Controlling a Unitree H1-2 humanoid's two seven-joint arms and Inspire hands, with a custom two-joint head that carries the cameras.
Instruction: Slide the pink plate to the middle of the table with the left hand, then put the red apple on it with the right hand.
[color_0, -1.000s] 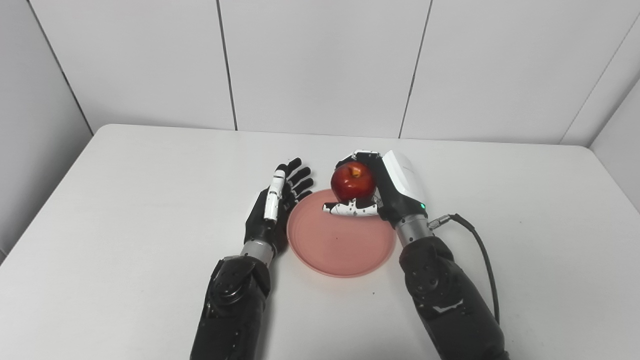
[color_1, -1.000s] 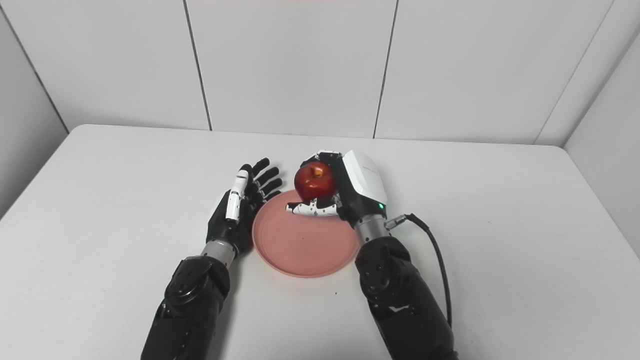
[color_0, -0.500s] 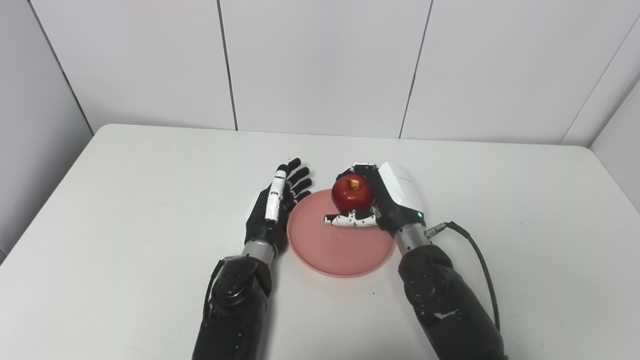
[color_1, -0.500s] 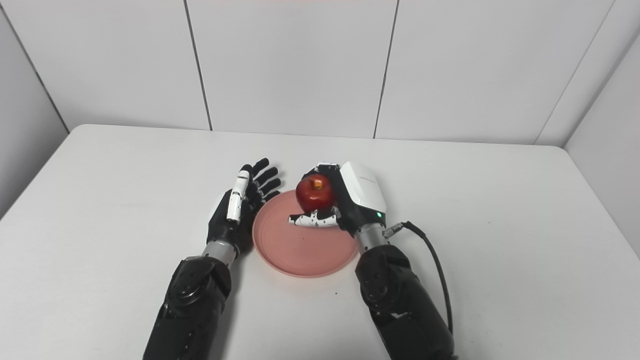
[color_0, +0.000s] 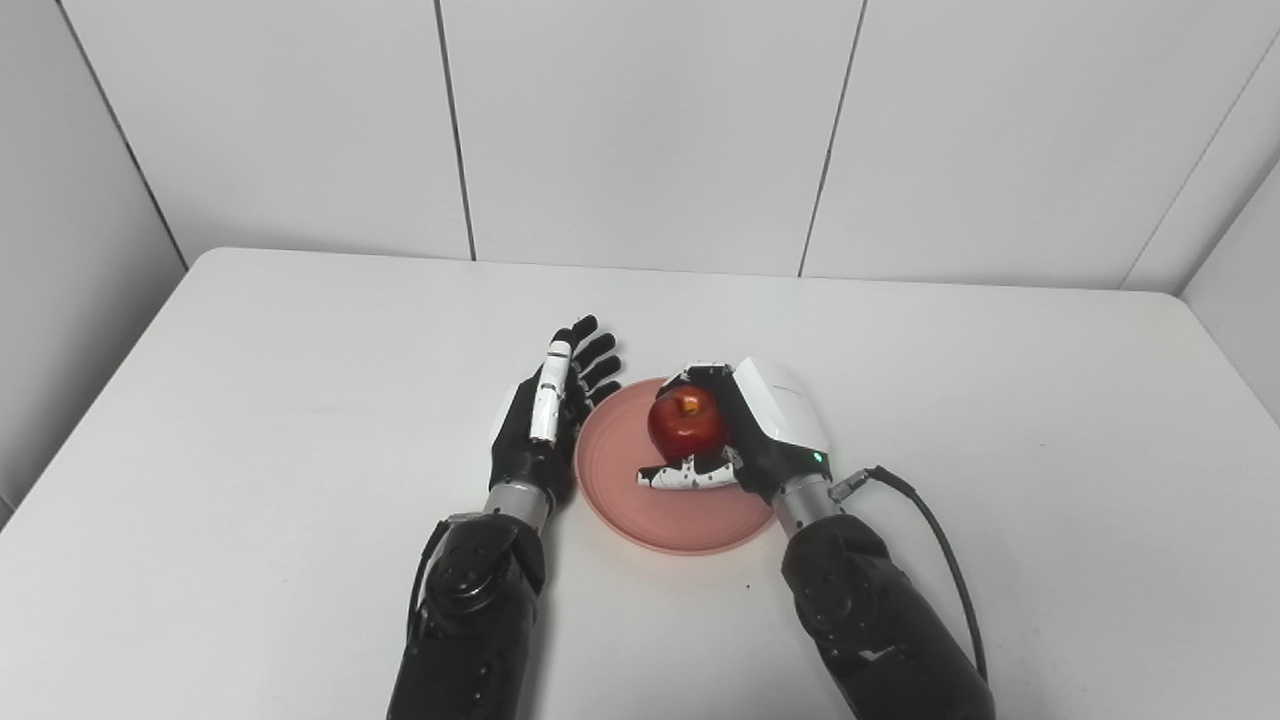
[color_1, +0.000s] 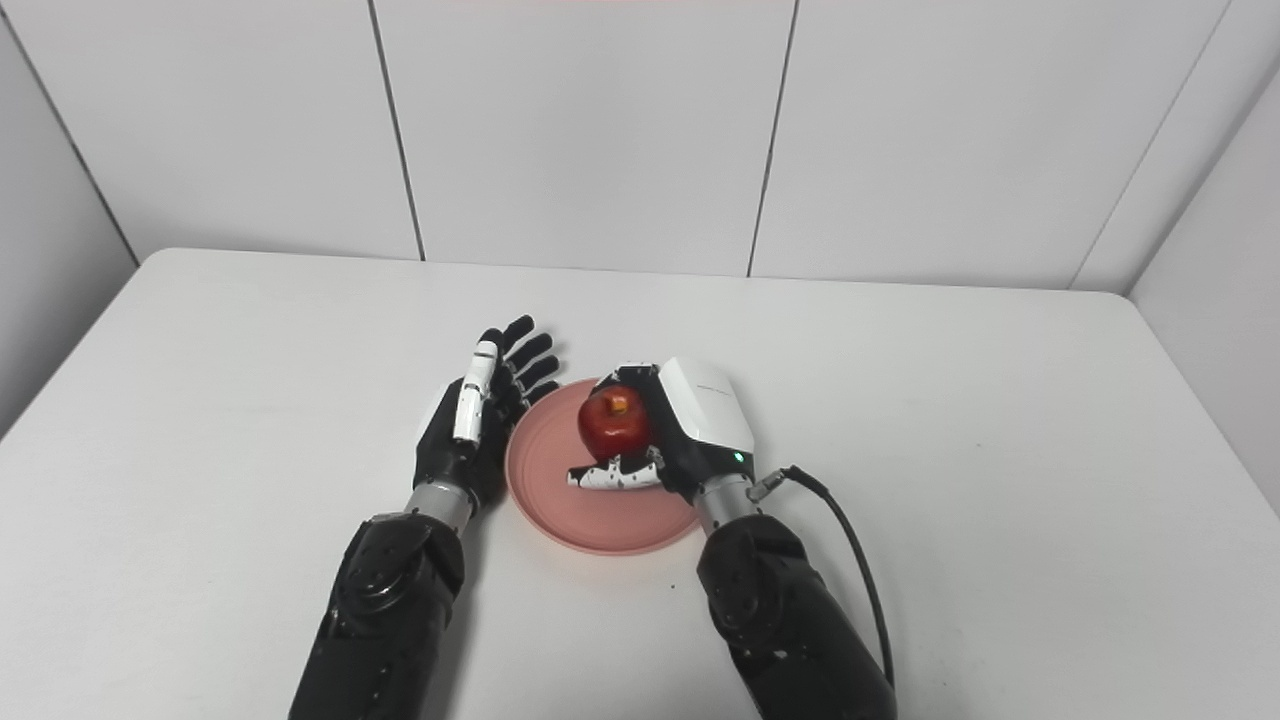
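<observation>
At the near edge both dark forearms come up onto the white counter (color_0: 250, 420). Between them lies the pink plate (color_0: 640, 520), about in the middle of the counter, so the sliding step looks finished. Compared with one second ago, the right robot hand (color_0: 745, 430) has come nearer and lower: the red apple (color_0: 686, 423) was then above the far rim of the plate, and now it is over the inside of the plate, stem upward. This hand is clamped on the apple, fingers curled around its far side and thumb stretched below it. Whether the apple already touches the plate I cannot tell. The release probably comes next. The left robot hand (color_0: 545, 410) has not moved; it lies just beside the plate's left rim, holding nothing, fingers spread and pointing far.
</observation>
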